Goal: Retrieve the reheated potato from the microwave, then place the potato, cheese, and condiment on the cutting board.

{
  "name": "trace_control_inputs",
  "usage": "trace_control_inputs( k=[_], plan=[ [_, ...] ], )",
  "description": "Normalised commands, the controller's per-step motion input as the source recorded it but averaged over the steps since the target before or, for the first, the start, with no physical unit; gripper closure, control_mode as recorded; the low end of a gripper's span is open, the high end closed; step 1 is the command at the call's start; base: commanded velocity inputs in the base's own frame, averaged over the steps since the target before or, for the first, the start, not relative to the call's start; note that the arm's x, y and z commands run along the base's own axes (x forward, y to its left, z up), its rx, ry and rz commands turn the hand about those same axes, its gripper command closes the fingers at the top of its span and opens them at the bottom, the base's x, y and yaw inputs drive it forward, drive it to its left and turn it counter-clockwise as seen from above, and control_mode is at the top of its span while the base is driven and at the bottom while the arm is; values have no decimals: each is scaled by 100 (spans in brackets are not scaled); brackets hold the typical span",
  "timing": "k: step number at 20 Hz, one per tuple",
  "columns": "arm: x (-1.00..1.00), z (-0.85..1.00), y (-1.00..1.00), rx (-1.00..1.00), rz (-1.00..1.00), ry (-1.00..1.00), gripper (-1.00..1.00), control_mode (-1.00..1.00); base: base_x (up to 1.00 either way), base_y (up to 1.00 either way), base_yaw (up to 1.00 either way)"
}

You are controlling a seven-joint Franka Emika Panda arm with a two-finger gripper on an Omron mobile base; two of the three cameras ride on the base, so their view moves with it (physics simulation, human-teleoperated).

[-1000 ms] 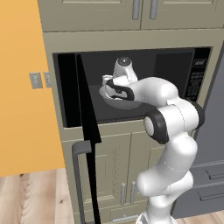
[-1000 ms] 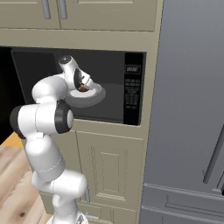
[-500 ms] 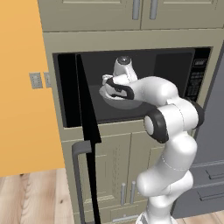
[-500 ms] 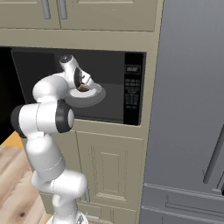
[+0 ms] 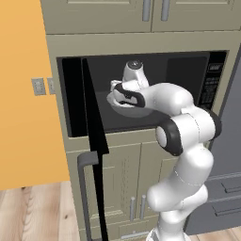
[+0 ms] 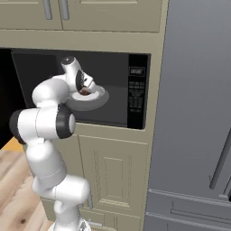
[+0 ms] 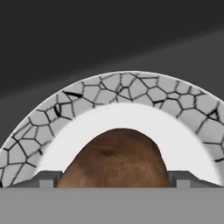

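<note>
The microwave (image 5: 207, 80) (image 6: 136, 90) stands open, its black door (image 5: 92, 122) swung out to the left. Inside lies a white plate with a grey cracked-pattern rim (image 7: 131, 87) (image 6: 100, 97) (image 5: 134, 112). On the plate sits the brown mottled potato (image 7: 116, 157) (image 6: 84, 92). My gripper (image 7: 114, 179) (image 6: 85, 90) (image 5: 120, 94) reaches into the cavity and down over the potato. Its two fingertips (image 7: 48, 178) press against the potato's left and right sides, so it is shut on it. The potato still rests on the plate. Cheese, condiment and cutting board are out of view.
The open door's grey bar handle (image 5: 84, 188) juts out low at the left. Beige cabinets frame the microwave above and below. A tall grey fridge (image 6: 198, 113) stands at the right. At the left is an orange wall with switch plates (image 5: 37, 86).
The jaws have narrowed a little onto the potato. The arm and plate have hardly moved.
</note>
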Motion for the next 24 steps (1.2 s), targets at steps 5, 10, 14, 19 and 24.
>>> trace_control_inputs(
  k=[5,10,14,19,24],
  plan=[
    [-35,-1,0,0,0,-7,100,-100,0,0,0],
    [-23,5,0,1,3,-4,100,-100,0,0,0],
    [-31,2,0,1,7,-3,100,-100,0,0,0],
    [-25,10,0,2,11,-6,100,-100,0,0,0],
    [-34,19,0,0,18,-13,100,-100,0,0,0]
  ],
)
